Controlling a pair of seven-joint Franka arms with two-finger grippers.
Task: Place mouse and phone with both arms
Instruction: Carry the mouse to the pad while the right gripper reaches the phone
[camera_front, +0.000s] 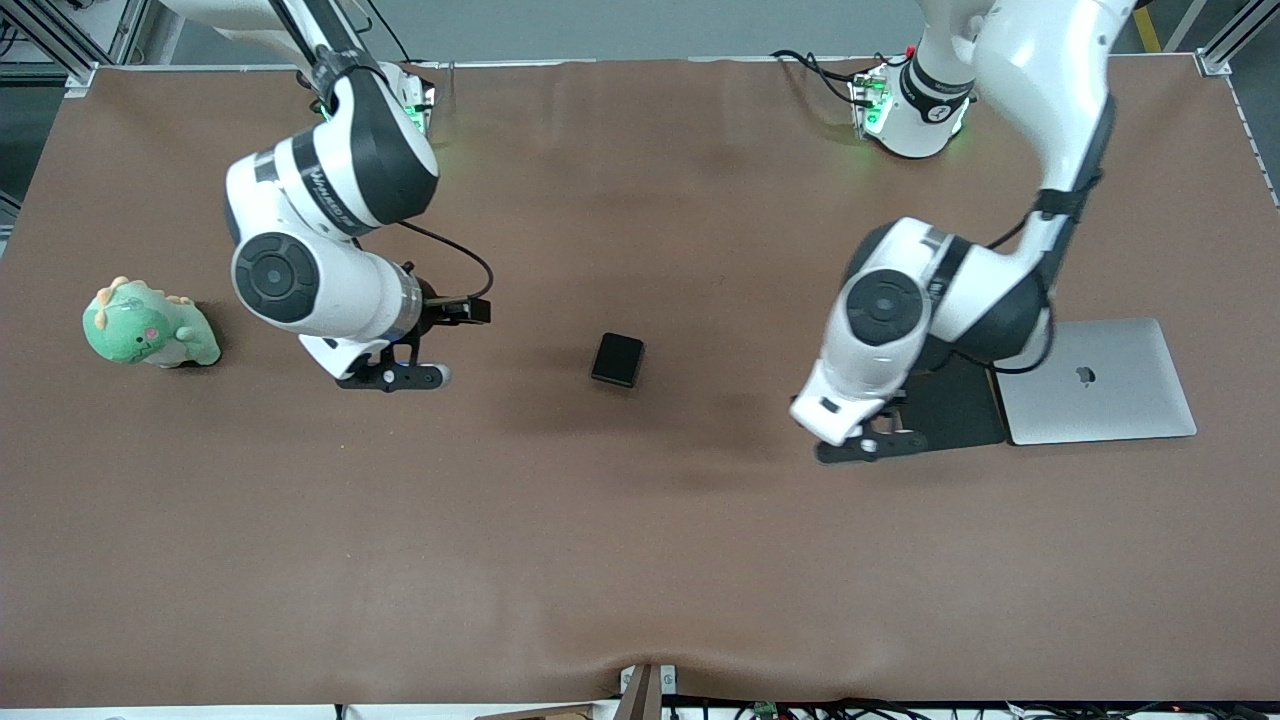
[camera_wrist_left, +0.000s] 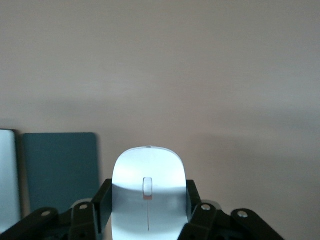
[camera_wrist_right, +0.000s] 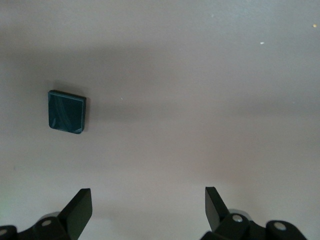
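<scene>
The white mouse (camera_wrist_left: 149, 190), with a grey line down its middle, is clamped between the fingers of my left gripper (camera_wrist_left: 148, 200), which is shut on its sides. In the front view the left gripper (camera_front: 868, 445) hangs over the brown table by the edge of the black mouse pad (camera_front: 955, 405), and the hand hides the mouse. The black phone (camera_front: 617, 360) lies flat mid-table between the two grippers. My right gripper (camera_front: 392, 376) is open and holds nothing, over bare table toward the right arm's end. The right wrist view shows the phone (camera_wrist_right: 67, 111) well apart from its open gripper (camera_wrist_right: 148, 210).
A closed silver laptop (camera_front: 1098, 380) lies beside the mouse pad toward the left arm's end. A green dinosaur plush (camera_front: 148, 325) sits near the right arm's end of the table. The left wrist view shows the mouse pad (camera_wrist_left: 60, 170) and the laptop's edge (camera_wrist_left: 7, 175).
</scene>
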